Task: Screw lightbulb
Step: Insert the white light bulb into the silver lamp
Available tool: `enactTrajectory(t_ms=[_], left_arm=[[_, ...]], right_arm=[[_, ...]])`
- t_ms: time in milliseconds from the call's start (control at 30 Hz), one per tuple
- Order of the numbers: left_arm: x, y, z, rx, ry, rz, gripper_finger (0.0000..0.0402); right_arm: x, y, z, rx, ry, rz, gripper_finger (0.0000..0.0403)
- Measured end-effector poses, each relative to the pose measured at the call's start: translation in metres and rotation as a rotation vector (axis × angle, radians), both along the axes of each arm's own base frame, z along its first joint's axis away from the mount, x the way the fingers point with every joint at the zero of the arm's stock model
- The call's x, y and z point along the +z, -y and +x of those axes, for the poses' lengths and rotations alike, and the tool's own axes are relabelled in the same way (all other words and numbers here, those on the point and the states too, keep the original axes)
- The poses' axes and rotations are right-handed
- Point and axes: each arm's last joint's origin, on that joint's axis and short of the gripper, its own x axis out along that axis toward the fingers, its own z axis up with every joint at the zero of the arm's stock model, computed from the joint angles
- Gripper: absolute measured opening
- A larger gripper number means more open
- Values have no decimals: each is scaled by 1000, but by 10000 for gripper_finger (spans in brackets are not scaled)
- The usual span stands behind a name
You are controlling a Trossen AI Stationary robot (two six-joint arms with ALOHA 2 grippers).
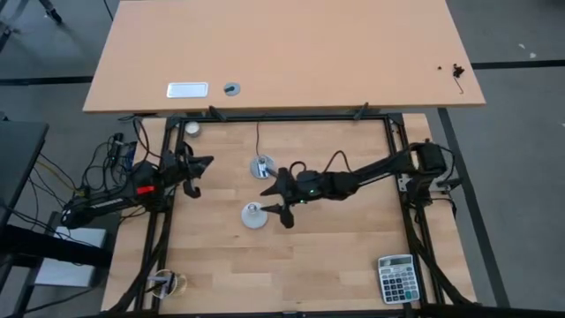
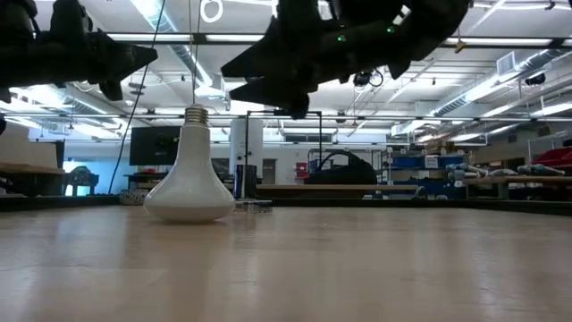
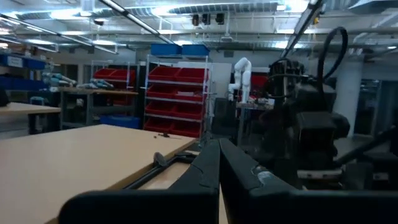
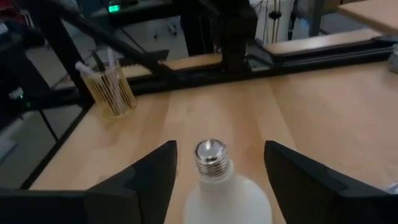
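On the light wooden worktop (image 1: 335, 247), a grey calculator (image 1: 396, 278) is seen at the lower right of the high view, a clear cup of sticks (image 1: 168, 283) at the lower left, and a flat round grey socket disc with a black cord (image 1: 261, 167) just above centre. No writing can be read.

The small white cone-shaped lightbulb (image 1: 254, 215) stands slightly left of centre on its wide face, its ribbed metal screw base upward.

The right end effector (image 4: 219, 163) is held open above the bulb, its fingers still short of the screw base, untouching. The left end effector (image 1: 196, 174) is raised at the left edge, fingers closed together on nothing.
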Motion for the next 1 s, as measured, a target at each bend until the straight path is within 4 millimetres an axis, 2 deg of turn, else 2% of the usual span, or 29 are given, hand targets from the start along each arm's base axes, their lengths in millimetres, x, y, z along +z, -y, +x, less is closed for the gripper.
enactTrajectory(t_ms=[200, 500, 700, 900, 1000], left_arm=[[-3, 1, 1, -37, -32, 2, 6], [-9, 0, 5, -40, -104, -23, 6], [-14, -1, 9, -34, -161, -39, 6], [-18, -3, 12, -24, -205, -54, 6], [-19, -3, 13, -24, -221, -60, 6]], right_arm=[[-19, -11, 18, 3, -73, -18, 288], [-42, -10, 26, -50, -61, -30, 316], [-57, -10, 34, -52, -30, -19, 312], [-57, -12, 54, -34, -13, -15, 301], [-55, -11, 58, -36, -20, -16, 284]])
